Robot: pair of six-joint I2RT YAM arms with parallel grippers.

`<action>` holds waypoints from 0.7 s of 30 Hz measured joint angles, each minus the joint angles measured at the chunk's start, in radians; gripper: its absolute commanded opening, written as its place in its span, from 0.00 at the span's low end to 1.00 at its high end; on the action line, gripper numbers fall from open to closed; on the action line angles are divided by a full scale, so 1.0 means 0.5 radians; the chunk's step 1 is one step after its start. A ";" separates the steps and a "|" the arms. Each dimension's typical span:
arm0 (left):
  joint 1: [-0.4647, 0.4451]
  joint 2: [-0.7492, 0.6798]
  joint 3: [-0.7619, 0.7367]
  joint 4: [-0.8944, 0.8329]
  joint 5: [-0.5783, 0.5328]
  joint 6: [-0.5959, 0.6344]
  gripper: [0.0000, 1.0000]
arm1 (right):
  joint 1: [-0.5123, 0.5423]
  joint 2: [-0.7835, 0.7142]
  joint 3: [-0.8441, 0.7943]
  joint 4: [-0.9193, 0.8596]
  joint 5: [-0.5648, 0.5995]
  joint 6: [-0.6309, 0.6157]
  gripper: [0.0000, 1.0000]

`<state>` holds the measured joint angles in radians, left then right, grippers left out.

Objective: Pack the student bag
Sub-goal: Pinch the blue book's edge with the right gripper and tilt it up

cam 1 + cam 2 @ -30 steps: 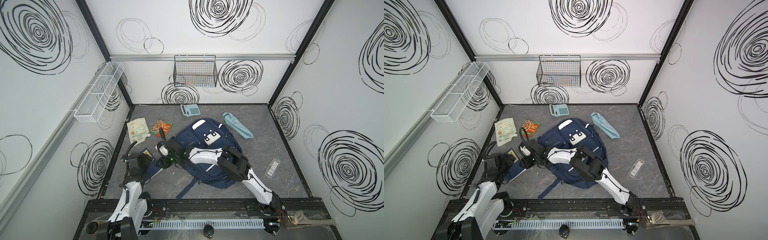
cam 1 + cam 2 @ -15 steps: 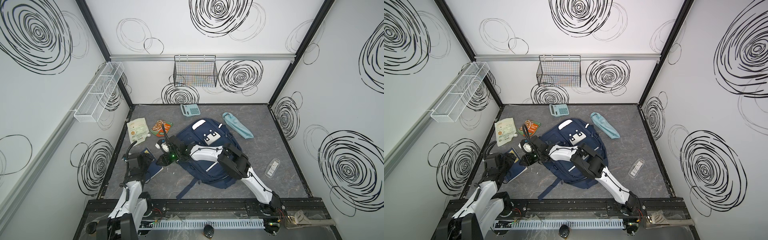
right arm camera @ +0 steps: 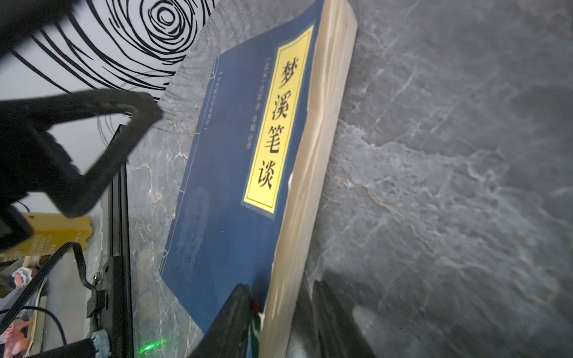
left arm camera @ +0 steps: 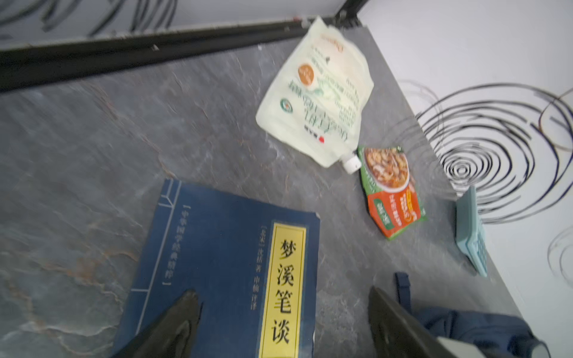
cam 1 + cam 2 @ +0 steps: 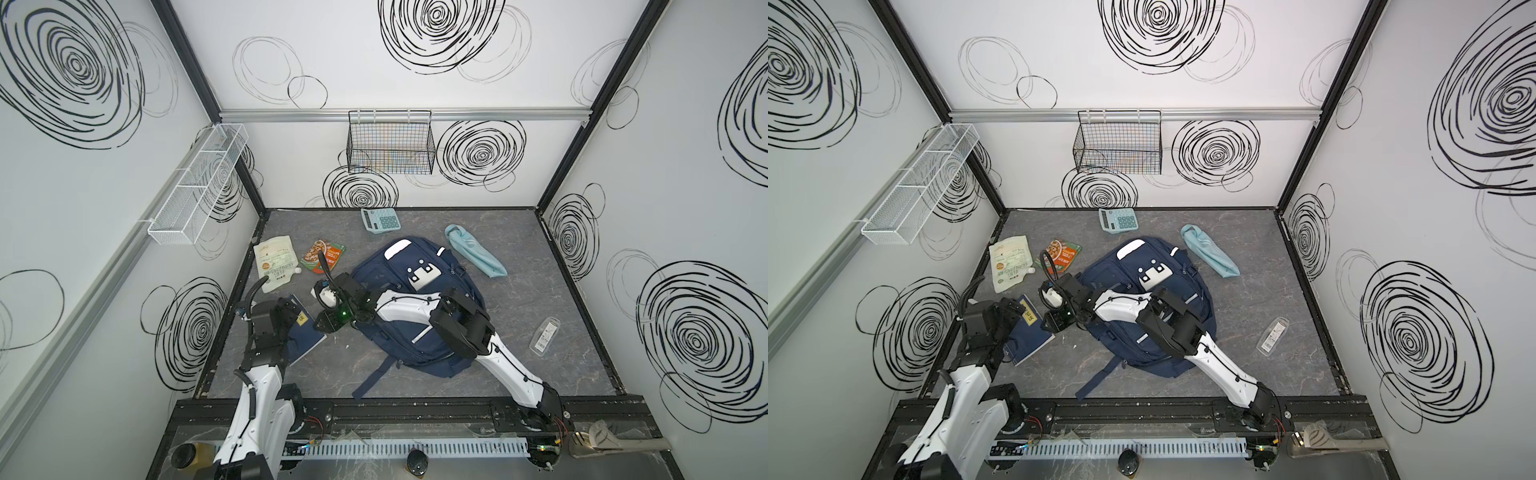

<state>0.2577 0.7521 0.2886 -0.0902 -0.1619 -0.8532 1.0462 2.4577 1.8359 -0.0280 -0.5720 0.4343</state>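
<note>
The student bag (image 5: 374, 274) (image 5: 1113, 266), navy with a white face patch, lies flat mid-table under my right arm. Its edge shows in the left wrist view (image 4: 483, 328). A blue book (image 5: 305, 338) (image 5: 1030, 336) with a yellow title label lies left of it. My right gripper (image 5: 326, 328) (image 3: 279, 286) straddles the book's (image 3: 235, 155) page edge. One finger is over the cover and one is beside the pages, with thin gaps on both sides. My left gripper (image 5: 286, 309) (image 4: 282, 293) hovers open over the book (image 4: 223, 248), holding nothing.
A cream pouch (image 5: 275, 266) and an orange-green packet (image 5: 324, 255) lie behind the book. At the back are a teal calculator (image 5: 380, 219) and a light blue umbrella (image 5: 476, 255). A clear package (image 5: 545, 334) lies right. A wire basket (image 5: 390, 141) and mesh shelf (image 5: 199, 183) hang on the walls.
My right wrist has turned at the book's edge, its cable has swung up, and its jaws have parted a little. The left gripper has moved a little left, and the book has hardly moved.
</note>
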 measured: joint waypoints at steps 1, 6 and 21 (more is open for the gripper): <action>0.014 0.015 0.005 -0.005 -0.049 -0.018 0.89 | 0.003 0.018 0.026 -0.001 0.005 -0.004 0.40; 0.055 0.240 -0.040 -0.034 -0.092 -0.111 0.89 | 0.027 0.086 0.150 -0.040 0.079 -0.060 0.40; -0.207 0.327 -0.209 0.177 -0.166 -0.194 0.90 | -0.007 0.087 0.220 -0.224 0.024 -0.229 0.45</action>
<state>0.1543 0.9157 0.1841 -0.0017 -0.2447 -0.9501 1.0428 2.5011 1.9457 -0.1398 -0.5602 0.3199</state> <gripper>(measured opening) 0.896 0.449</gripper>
